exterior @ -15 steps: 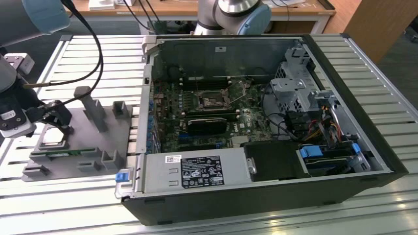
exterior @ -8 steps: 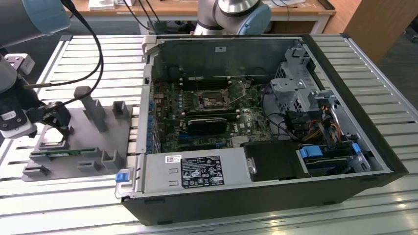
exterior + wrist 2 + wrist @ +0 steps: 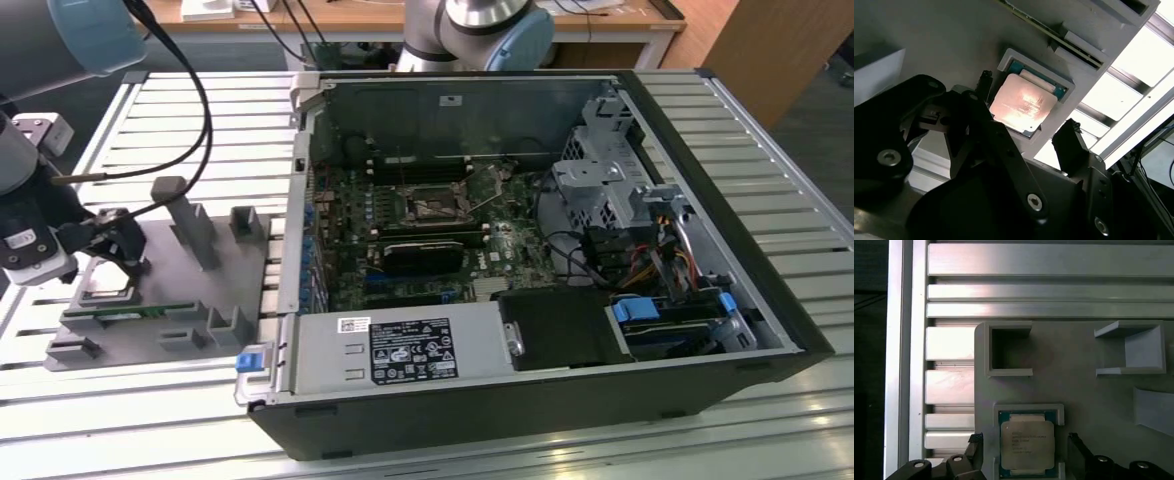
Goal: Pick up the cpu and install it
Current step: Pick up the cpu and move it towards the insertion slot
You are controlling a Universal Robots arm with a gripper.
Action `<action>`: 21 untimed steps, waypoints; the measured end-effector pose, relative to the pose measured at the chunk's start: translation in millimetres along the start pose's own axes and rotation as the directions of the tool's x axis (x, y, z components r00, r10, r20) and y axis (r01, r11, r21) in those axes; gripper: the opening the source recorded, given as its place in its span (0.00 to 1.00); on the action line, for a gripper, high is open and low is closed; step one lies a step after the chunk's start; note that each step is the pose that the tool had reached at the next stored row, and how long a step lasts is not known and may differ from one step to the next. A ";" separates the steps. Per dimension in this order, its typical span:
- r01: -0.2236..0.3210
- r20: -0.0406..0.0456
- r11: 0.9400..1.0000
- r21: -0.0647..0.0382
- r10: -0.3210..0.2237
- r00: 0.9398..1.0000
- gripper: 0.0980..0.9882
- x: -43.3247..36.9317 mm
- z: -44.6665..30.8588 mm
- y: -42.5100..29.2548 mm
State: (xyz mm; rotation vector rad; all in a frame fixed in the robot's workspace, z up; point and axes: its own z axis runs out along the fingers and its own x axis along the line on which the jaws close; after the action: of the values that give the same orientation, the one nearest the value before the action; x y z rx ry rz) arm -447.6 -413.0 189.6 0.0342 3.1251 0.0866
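Gripper: spread wide, gripping nothing, one finger either side of the cpu | cpu: lying flat in a square pocket of the grey tray | open computer case: beside the tray on the slatted table

Cpu: silver square chip, flat in grey tray's recessed pocket, w/ green rim showing.

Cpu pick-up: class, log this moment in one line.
end effector: open, straddling cpu | cpu: seated in grey tray pocket, not lifted
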 end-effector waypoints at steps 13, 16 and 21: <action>0.016 -0.001 1.000 0.000 -0.016 1.000 0.60 0.1 4.5 -0.2; 0.016 -0.001 1.000 0.000 -0.016 1.000 0.60 0.1 5.6 -0.3; 0.016 -0.001 1.000 -0.002 -0.016 1.000 0.50 0.1 6.4 -0.2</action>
State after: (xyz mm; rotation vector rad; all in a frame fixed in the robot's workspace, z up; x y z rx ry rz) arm -447.6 -412.9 183.3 0.0086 3.1260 0.0893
